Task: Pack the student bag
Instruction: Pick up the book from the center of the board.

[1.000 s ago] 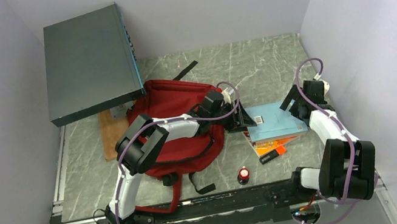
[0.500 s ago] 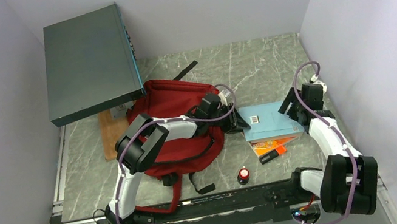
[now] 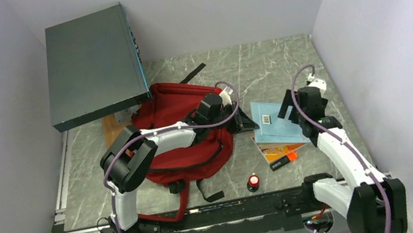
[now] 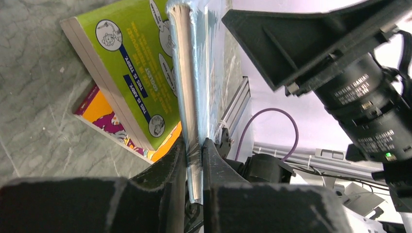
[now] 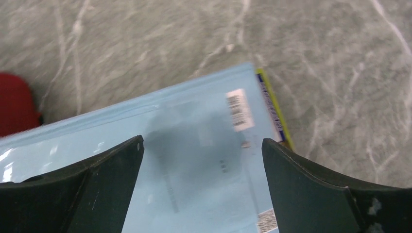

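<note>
The dark red student bag [image 3: 175, 106] lies in the middle of the table, straps toward me. My left gripper [image 3: 244, 124] reaches over its right side and is shut on the left edge of a light blue plastic-wrapped book [image 3: 274, 122], lifting that edge; the book stands edge-on between the jaws in the left wrist view [image 4: 194, 87]. My right gripper [image 3: 288, 110] is open just above the blue book's cover [image 5: 184, 165], touching nothing. A green-covered book [image 4: 131, 73] and an orange one [image 3: 276, 154] lie under it.
A dark grey flat box [image 3: 93, 64] leans at the back left over a wooden board [image 3: 112, 136]. A black-and-orange marker [image 3: 284, 161] and a small red-topped object [image 3: 254, 181] lie near the front rail. Walls close in on both sides.
My left gripper has tilted the blue book up. My right arm has swung left and forward over the book.
</note>
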